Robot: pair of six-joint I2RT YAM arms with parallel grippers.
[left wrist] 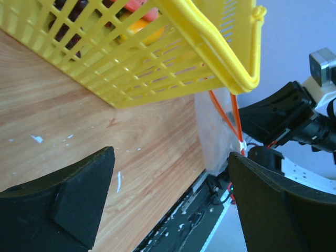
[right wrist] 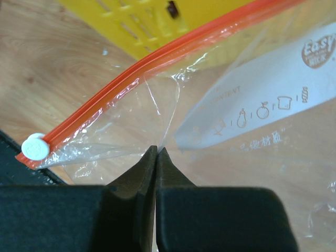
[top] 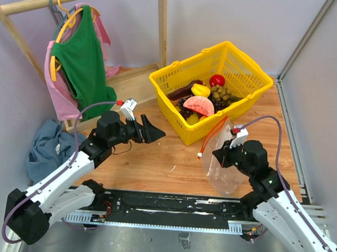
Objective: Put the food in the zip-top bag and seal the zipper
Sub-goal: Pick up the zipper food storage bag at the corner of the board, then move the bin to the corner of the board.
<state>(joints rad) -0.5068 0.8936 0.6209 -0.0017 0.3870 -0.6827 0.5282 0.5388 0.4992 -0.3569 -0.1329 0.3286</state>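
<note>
**Left arm, mine.** Reaches forward and inward above the table (top: 155, 167). My left claw (top: 157, 132) points toward the yellow basket (top: 249, 96) and stops short of its near wall. The jaws are spread wide with nothing between them.

**Right arm, mine.** Folded in close, wrist turned left. My right claw (right wrist: 156, 149) is closed tight, with a fold of the zip-top bag (right wrist: 236, 173) pinched at its tips.

**Bag.** Hangs from my right claw above the table just in front of the basket. The zipper (right wrist: 131, 79) runs up toward the basket wall, and its white slider (right wrist: 35, 146) sits at the lower end.

**Food.** All of it is in the basket: the watermelon slice (top: 199, 105), the yellow bell pepper (top: 200, 90) and the dark grape bunch (top: 184, 111).

**Surface.** Light wood-grain board, with a black rail (top: 175, 208) along the near edge.

**Room.** Pale walls. On the left is a wooden rack (top: 161, 24) with a green garment (top: 81, 65) hanging from it. A blue cloth (top: 49, 145) lies heaped below.
</note>
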